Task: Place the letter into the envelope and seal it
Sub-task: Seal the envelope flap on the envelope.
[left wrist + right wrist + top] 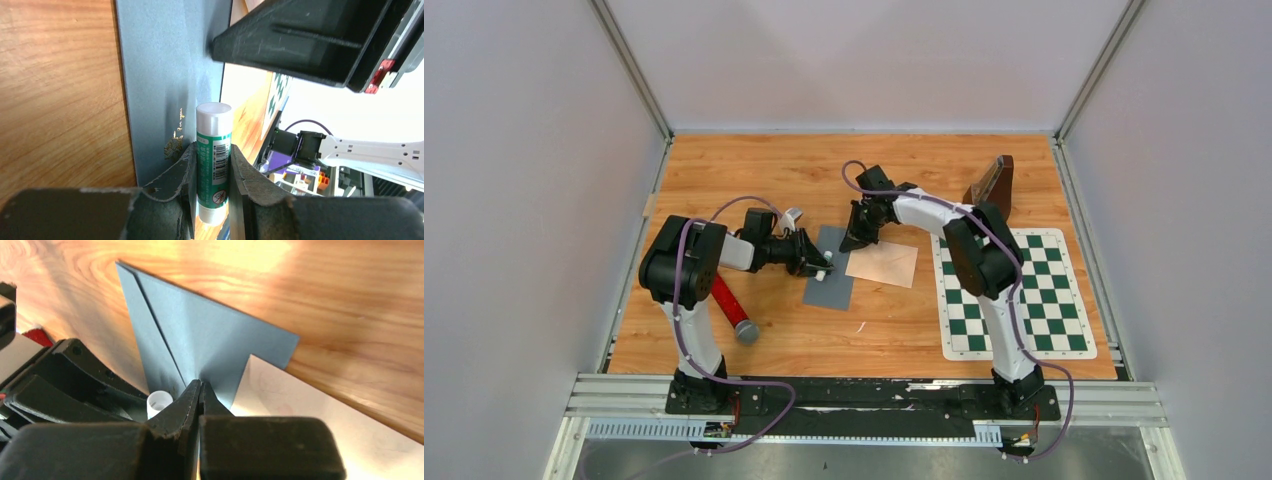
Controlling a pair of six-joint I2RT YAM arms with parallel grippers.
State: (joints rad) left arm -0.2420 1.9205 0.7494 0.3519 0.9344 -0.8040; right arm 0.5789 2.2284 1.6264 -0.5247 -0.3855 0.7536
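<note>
In the left wrist view, dark gripper fingers [172, 182] hide the lower body of the green-and-white glue stick [214, 145]; the grey paper envelope [155, 75] runs off the top edge, its gold emblem [173, 147] visible.

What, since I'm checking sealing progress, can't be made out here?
Top view: whether the white-and-green glue stick touches the grey paper envelope is too small to tell.
Right wrist view: the shut right fingers hide what they pinch.
Top view: left arm overlaps the red cylinder's far end.
</note>
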